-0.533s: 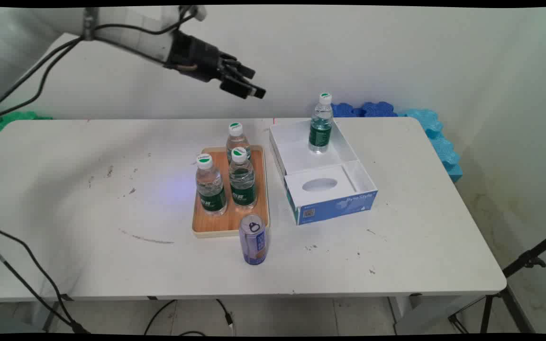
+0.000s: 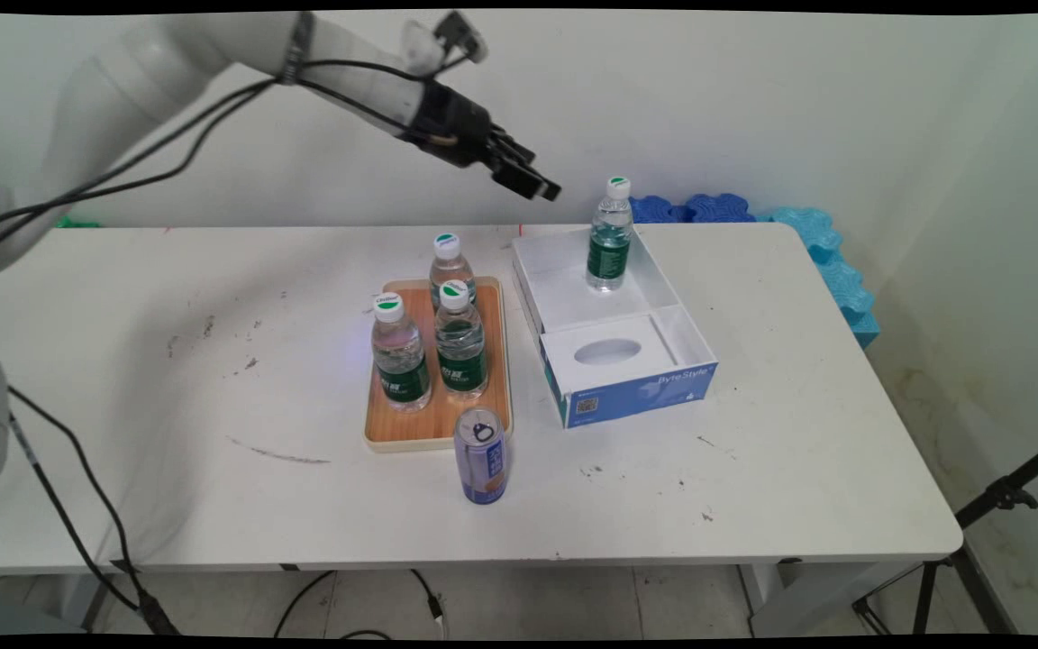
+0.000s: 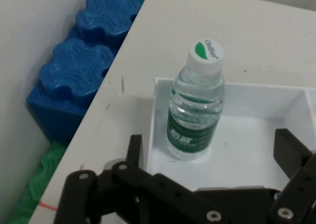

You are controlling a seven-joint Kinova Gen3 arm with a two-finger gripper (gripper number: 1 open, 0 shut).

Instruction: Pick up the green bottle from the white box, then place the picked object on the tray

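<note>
Bottle (image 3: 195, 105) not between open hand (image 3: 212, 150) fingers

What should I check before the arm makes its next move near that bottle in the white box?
1. Pincer open: ok, fingers spread in the hand view.
2. Pincer empty: ok.
3. Bottle in the white box upright, cap on: ok.
4. Pincer clear of that bottle: ok, it hangs above and to the left.
5. White box otherwise free: ok.
6. Three bottles on the wooden tray upright: ok.
</note>
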